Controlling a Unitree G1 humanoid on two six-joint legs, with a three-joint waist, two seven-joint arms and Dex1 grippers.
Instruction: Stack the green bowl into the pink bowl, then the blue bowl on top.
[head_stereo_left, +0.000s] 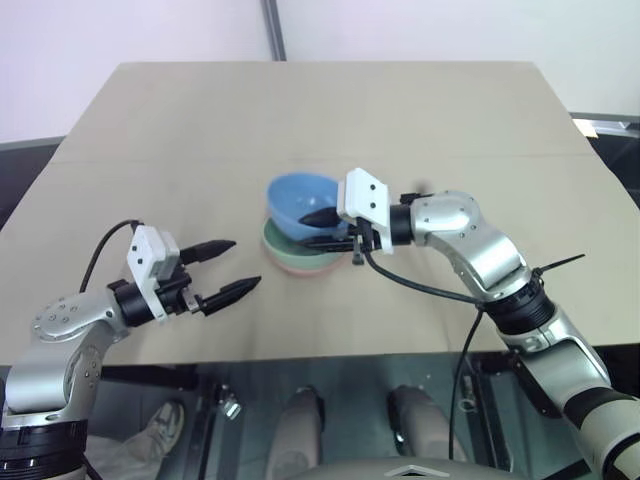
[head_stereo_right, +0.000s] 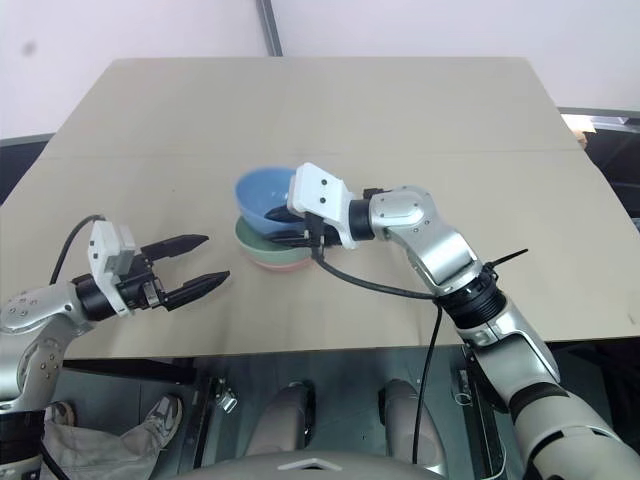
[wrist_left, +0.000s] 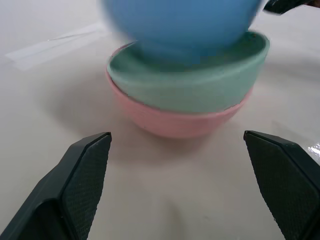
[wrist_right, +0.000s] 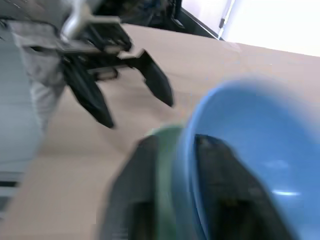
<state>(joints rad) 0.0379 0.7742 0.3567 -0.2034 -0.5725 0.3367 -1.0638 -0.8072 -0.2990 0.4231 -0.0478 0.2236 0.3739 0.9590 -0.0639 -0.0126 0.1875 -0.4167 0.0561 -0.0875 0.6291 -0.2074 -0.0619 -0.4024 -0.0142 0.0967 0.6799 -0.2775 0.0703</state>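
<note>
Nearest the front edge of the tan counter (head_stereo_left: 450, 130), on the robot's left, the left gripper (head_stereo_left: 228, 268) hangs just above the surface with its two black fingers (head_stereo_left: 208, 248) spread wide and nothing between them. It points toward the bowls, which sit a little way beyond its tips, apart from it.

Further in, around the middle of the counter, the pink bowl (wrist_left: 180, 120) rests upright on the surface. The green bowl (wrist_left: 200, 85) is nested inside it, its rim standing above the pink one.

Over that pair sits the blue bowl (head_stereo_left: 295, 200), tipped so its opening faces up and toward the right gripper, its underside low in the green bowl's mouth. Whether it is fully seated or only touching there I cannot tell.

The right gripper (head_stereo_left: 322, 228) reaches in from the robot's right. One black finger (head_stereo_left: 318, 216) lies inside the blue bowl and the other outside below the rim, so the fingers straddle the bowl's wall at its near-right edge. They look partly parted; whether they are pinching the wall or have let go I cannot tell.
</note>
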